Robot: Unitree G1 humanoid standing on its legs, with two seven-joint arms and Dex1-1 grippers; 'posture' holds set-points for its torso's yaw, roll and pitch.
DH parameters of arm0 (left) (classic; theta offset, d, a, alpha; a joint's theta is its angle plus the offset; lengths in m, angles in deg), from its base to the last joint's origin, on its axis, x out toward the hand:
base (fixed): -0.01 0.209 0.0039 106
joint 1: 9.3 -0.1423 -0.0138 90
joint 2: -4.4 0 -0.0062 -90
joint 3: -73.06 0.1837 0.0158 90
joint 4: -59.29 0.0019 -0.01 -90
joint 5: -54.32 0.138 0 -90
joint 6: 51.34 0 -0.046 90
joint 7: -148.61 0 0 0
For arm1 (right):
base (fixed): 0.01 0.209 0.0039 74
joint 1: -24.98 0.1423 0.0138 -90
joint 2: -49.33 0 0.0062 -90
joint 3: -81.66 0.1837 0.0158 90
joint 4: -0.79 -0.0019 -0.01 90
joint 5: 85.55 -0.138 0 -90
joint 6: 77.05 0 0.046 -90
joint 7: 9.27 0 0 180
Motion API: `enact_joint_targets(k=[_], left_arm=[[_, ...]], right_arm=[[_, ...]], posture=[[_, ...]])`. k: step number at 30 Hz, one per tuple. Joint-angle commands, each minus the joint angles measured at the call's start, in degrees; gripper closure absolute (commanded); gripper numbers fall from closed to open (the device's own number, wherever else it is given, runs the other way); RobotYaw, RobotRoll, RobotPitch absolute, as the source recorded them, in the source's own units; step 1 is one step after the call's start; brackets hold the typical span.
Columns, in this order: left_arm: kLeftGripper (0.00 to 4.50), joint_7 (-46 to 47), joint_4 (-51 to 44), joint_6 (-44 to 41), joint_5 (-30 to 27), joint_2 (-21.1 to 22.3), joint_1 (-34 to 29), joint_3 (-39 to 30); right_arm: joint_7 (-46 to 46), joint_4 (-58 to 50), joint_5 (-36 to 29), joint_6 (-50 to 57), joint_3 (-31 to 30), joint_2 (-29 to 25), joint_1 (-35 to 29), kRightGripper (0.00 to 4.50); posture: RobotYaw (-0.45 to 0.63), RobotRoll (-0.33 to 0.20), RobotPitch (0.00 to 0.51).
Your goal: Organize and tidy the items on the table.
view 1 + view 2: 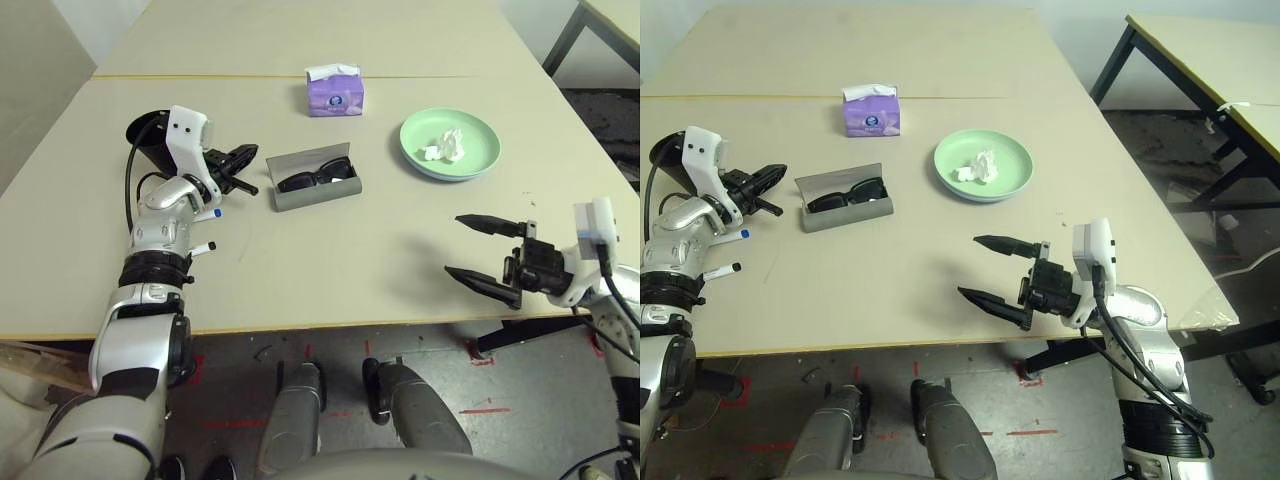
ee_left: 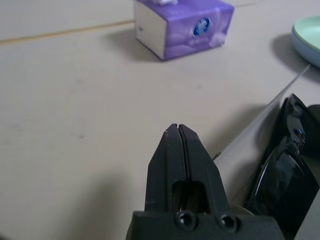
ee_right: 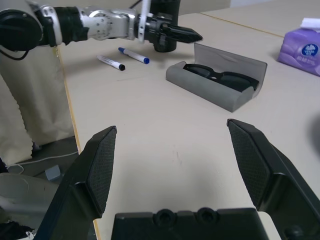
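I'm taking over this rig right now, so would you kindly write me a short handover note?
Left gripper: shut, empty, beside the open grey glasses case.
Right gripper: open, empty, over bare table near the front edge.
Sunglasses lie in the case, lid not closed.
Crumpled tissue sits on the green plate, which is stacked on the blue one.
Tissue box stands at the seam.
Two markers lie loose beside the black cup.
Left: close the case, put the markers away, clear the tissue.
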Motion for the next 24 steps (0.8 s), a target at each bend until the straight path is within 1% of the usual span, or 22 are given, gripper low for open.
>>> enact_joint_targets(k=[1,9,17,24], left_arm=[[4.46,-1.6,3.4,1.4,1.9,-0.3,1.5,1.6],[4.46,-5.5,5.8,2.0,2.7,-0.3,2.2,2.9],[4.46,-11.0,2.9,0.8,2.7,0.6,-0.4,4.1],[4.46,-15.2,-1.1,-1.1,2.9,2.4,-3.7,5.4]], right_arm=[[1.3,-2.4,-0.7,0.9,-0.7,-1.0,0.2,0.00],[3.9,-4.6,-1.5,1.9,-0.6,-1.7,1.5,0.00],[3.9,-3.2,-1.6,1.7,-0.6,-2.1,2.3,0.00],[3.6,-1.8,-1.8,1.6,-0.3,-2.3,3.1,0.00]], posture=[[-0.19,0.000,0.201],[-0.21,0.000,0.191],[-0.20,0.000,0.187],[-0.19,0.000,0.187]])
